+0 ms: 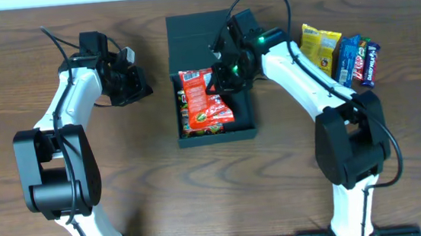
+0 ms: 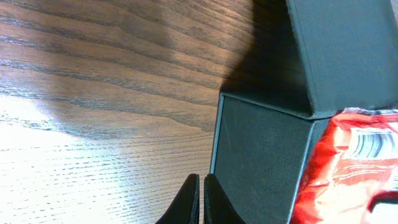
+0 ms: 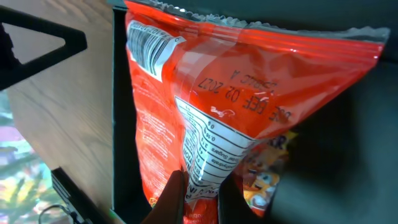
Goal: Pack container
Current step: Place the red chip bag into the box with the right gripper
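Note:
The dark teal-green container (image 1: 245, 127) sits mid-table with its flap lid (image 1: 191, 29) open at the back. Red snack packets lie inside it. My right gripper (image 1: 222, 77) is over the container, shut on a red snack packet (image 1: 194, 86); the right wrist view shows its fingers (image 3: 200, 194) pinching that packet (image 3: 242, 93) by its middle. My left gripper (image 1: 137, 81) is shut and empty, left of the container; in the left wrist view its fingertips (image 2: 201, 198) are beside the container's outer wall (image 2: 261, 162).
A yellow packet (image 1: 319, 45) and blue and dark candy bars (image 1: 358, 61) lie at the right of the table. Bare wood surrounds the container. Cables loop above both arms.

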Motion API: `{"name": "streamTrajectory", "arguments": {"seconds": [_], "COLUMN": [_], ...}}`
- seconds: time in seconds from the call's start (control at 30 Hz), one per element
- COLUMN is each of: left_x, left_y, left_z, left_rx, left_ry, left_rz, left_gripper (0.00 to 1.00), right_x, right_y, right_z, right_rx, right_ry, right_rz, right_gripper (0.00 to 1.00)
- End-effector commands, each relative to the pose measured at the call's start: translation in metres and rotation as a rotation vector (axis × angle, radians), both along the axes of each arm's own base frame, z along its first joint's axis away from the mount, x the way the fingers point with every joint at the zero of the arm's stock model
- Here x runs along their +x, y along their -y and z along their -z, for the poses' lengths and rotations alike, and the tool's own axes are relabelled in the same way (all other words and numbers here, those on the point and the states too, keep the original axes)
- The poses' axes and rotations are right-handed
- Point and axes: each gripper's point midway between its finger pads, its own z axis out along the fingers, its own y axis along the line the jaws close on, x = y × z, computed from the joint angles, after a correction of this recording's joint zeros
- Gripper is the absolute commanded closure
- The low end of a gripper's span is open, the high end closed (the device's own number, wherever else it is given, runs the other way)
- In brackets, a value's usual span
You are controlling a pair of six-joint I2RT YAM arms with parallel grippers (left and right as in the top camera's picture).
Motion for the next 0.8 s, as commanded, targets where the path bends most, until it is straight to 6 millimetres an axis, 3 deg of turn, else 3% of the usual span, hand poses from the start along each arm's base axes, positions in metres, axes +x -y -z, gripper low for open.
{"name": "streamTrajectory", "arguments": {"seconds": [0.0, 0.13, 0.37, 0.4, 0.43, 0.47, 0.57, 0.67, 0.77], "left_x": [0.006, 0.006, 0.007, 0.007, 0.007, 0.007, 0.007, 0.007, 0.007], "left_y": [-0.002, -0.002, -0.002, -0.002, -0.002, -0.002, -0.002, -0.002, -0.002], "left_z": [-0.003, -0.003, -0.003, -0.003, -0.003, -0.003, -0.003, -0.003, -0.003], "left_rx": [0.009, 0.010, 0.010, 0.010, 0.010, 0.010, 0.010, 0.010, 0.010], "left_ry": [0.024, 0.026, 0.026, 0.026, 0.026, 0.026, 0.026, 0.026, 0.026], "left_rz": [0.014, 0.016, 0.016, 0.016, 0.016, 0.016, 0.016, 0.016, 0.016], "left_gripper": [0.94, 0.94, 0.94, 0.95, 0.94, 0.94, 0.94, 0.94, 0.94], "right_x": [-0.007, -0.015, -0.021, -0.020, -0.019, -0.018, -0.015, -0.010, -0.003], "right_y": [-0.014, -0.024, -0.021, -0.021, -0.020, -0.018, -0.013, -0.009, -0.002], "right_z": [0.011, 0.012, 0.021, 0.021, 0.022, 0.023, 0.025, 0.022, 0.009], "right_rx": [0.015, 0.011, -0.071, -0.070, -0.077, -0.089, -0.115, -0.109, -0.109], "right_ry": [-0.058, -0.074, -0.066, -0.063, -0.059, -0.052, -0.039, -0.037, -0.026], "right_rz": [0.009, 0.001, 0.005, 0.005, 0.007, 0.011, 0.020, 0.032, 0.035], "right_gripper": [0.99, 0.99, 0.99, 0.95, 0.81, 0.65, 0.01, 0.01, 0.12]}}
